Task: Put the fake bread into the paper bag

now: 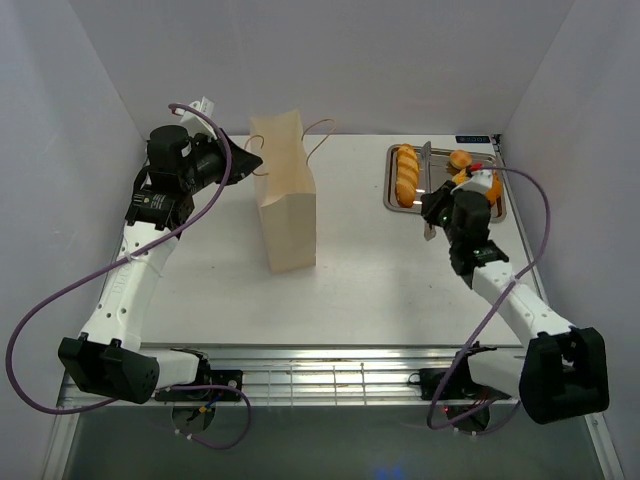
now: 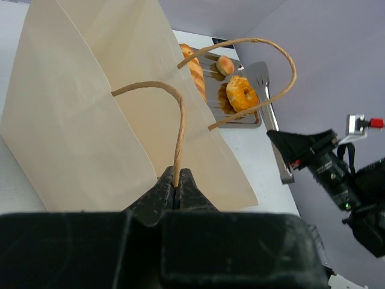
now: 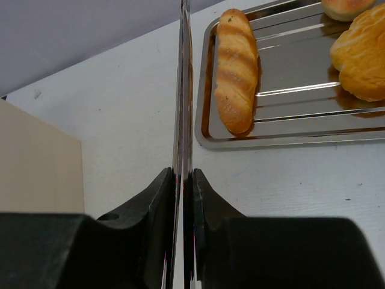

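The fake bread point(image 2: 242, 93) lies in the steel tray point(image 3: 301, 72) at 2 o'clock, the long loaf point(image 1: 405, 172) running 12-to-6. The paper bag point(image 1: 285, 215) stands upright at 10 o'clock. The left end effector point(image 2: 176, 186) pinches its handle point(image 2: 180, 120); the right end effector point(image 3: 183, 192) is clamped on tongs point(image 3: 183, 90).

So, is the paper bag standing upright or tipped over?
Upright: the paper bag stands on its base, the left hand pinching one handle.

bright, even, diffuse light from above; only a faint soft shadow beside the paper bag point(image 1: 285, 215). white glare streaks cross the steel tray point(image 3: 289, 114). wrist-view foregrounds are dark and blurred.
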### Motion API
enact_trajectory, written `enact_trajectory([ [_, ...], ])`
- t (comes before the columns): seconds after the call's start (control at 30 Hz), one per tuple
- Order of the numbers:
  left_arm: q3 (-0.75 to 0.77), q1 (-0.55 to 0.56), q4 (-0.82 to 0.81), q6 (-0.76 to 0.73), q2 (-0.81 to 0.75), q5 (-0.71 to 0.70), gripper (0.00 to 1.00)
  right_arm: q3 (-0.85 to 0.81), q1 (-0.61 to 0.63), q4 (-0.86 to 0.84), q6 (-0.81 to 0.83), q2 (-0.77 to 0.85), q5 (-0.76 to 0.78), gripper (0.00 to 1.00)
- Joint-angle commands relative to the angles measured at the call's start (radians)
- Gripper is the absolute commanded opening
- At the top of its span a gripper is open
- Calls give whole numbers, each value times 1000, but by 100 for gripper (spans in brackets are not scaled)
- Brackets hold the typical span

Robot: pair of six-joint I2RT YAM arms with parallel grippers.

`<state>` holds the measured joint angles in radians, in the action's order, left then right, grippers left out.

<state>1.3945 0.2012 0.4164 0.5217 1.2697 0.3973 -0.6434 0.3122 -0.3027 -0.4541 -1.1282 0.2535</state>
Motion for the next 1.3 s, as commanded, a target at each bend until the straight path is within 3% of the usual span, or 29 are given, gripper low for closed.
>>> enact_trajectory([
  [0.0, 0, 1, -19, 3, -24, 26, 0, -145, -201, 154, -58, -103, -450, 11],
  [0.07, 0, 1, -19, 1, -23, 26, 0, -229, -294, 181, -84, -203, -541, 15],
  [0.1, 3, 1, -19, 1, -21, 26, 0, -248, -359, 177, -99, -232, -663, 15],
  [0.3, 1, 1, -16, -8, -18, 18, 0, -249, -473, -30, -276, -360, -890, 22],
  [0.6, 8, 1, -25, -5, 2, 40, 0, -231, -545, -101, -402, -418, -970, 29],
  [0.9, 3, 3, -36, 0, 11, 55, 0, -76, -671, -211, -635, -377, -1076, 38],
  [1.13, 1, 1, -39, 1, -16, 60, 0, -111, -697, -173, -615, -378, -1093, 49],
  [1.27, 12, 3, -41, 8, -16, 87, 0, -147, -696, -168, -600, -433, -1090, 49],
])
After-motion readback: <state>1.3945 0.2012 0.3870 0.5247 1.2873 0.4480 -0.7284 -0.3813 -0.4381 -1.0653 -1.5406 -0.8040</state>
